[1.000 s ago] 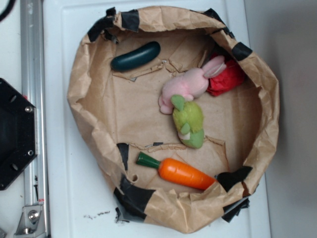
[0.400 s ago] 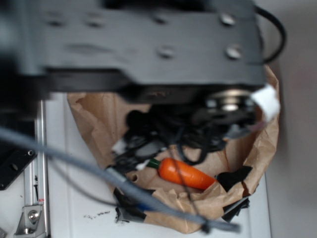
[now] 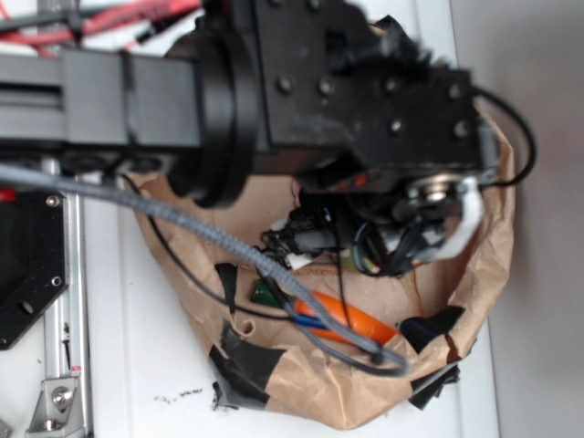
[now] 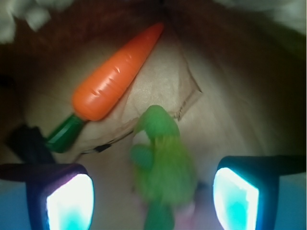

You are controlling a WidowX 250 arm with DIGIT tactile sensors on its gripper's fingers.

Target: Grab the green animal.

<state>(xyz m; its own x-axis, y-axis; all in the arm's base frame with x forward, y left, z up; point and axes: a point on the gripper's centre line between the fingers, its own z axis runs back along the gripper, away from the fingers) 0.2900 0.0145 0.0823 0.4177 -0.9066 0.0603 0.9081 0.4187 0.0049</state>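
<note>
Over the bag: my arm (image 3: 274, 82) reached in from 9 o'clock across the exterior view, its black housing covering the upper half of the brown paper bag (image 3: 474, 274).
Wrist pose: pointed down into the bag, with cables (image 3: 210, 242) trailing from it toward 5 o'clock.
Gripper (image 4: 153, 191): released, jaws spread wide; my two fingertips (image 4: 69, 199) sat at 7 and 5 o'clock of the wrist view, pads glowing pale blue.
Green animal (image 4: 163, 167): lay on the bag's floor between the two fingers, nearer 6 o'clock, touching neither pad that I could see.
Carrot (image 4: 115, 74): lay at 11 o'clock from the green animal, orange tip toward 12 o'clock, green stem toward 8 o'clock, close by but apart from it.
Hidden: in the exterior view my arm covered most of the green animal; only a small bit of it and the carrot (image 3: 351, 319) showed below the wrist, crossed by cables.
Hard to make out: the green animal was blurred and cut off at the lower edge of the wrist view; a pinkish smear beside it I could not identify.
</note>
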